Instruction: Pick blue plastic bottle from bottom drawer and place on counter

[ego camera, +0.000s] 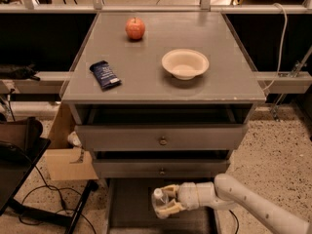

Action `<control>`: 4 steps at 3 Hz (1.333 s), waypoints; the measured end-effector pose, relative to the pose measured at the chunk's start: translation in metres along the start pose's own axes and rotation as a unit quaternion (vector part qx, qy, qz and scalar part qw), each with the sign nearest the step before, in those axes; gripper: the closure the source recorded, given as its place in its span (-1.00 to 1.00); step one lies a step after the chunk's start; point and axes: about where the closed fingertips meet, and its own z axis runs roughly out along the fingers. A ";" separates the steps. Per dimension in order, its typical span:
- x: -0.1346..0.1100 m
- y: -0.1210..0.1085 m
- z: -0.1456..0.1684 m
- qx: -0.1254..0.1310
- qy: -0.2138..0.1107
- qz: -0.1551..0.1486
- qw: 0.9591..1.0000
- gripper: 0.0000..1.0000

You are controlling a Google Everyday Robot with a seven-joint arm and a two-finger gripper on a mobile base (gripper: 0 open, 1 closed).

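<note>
1. The blue plastic bottle (159, 204) is held low inside the open bottom drawer (129, 206), near its middle. It is pinched between the two fingers of the claw (168, 202), which is reached in from the right.
2. A snag is judged possible: if the bottle is lifted before being drawn nearward, its cap could be caught under the middle drawer (161, 169).
3. The bottle is seen as small, clear, white-capped and roughly upright.
4. A bowl (185, 63), snack packet (105, 74) and apple (135, 28) are carried on the worktop (146, 87) above.
</note>
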 end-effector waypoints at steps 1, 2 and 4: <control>-0.059 0.048 -0.038 0.013 -0.017 0.035 0.999 1.00; -0.124 0.083 -0.069 0.036 -0.023 0.064 0.997 1.00; -0.216 0.081 -0.118 0.091 -0.007 0.083 0.992 1.00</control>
